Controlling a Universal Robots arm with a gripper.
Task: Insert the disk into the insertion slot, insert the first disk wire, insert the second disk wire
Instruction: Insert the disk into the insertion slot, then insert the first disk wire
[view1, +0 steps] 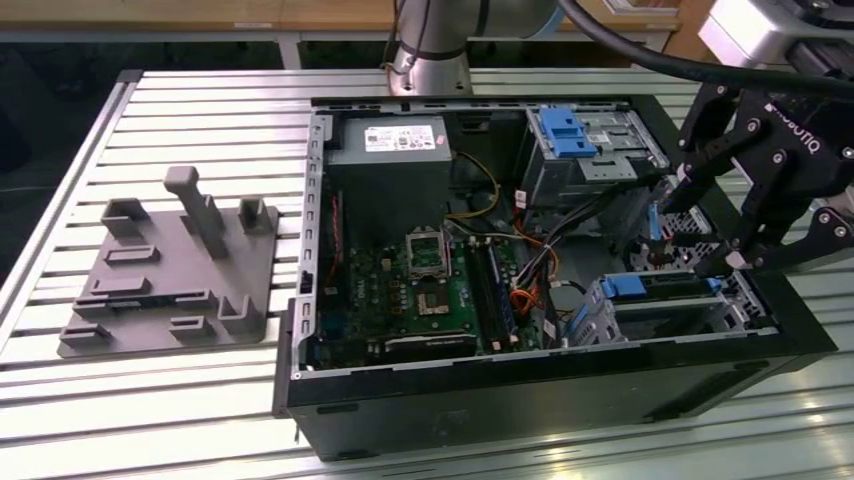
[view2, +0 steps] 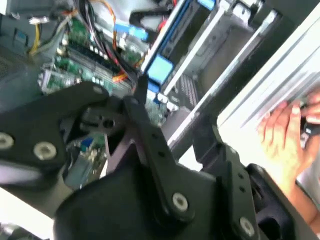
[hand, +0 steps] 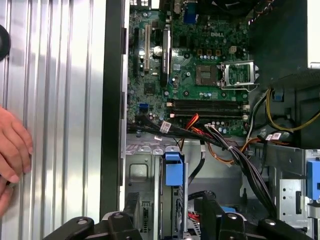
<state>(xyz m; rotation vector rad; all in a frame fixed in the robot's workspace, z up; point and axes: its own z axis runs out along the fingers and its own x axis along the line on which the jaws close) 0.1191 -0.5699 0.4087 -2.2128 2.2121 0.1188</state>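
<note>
While black gripper (hand: 170, 204) hangs wide open and empty, silver hard drive in bright blue plastic carrier (view1: 661, 287) sits just below its fingertips, inside silver perforated sheet-metal drive cage (view1: 667, 320); black wire bundle (hand: 240, 160) just beyond; person's hand (hand: 12, 145) well apart, on slatted metal table (hand: 60, 100)

Exterior view high, oblique; both wrist views close, sharing motherboard (hand: 200, 75)

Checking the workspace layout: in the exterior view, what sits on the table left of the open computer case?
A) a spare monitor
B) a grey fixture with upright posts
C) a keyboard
B: a grey fixture with upright posts lies on the slatted table, at the exterior view's left of the computer case.
</note>
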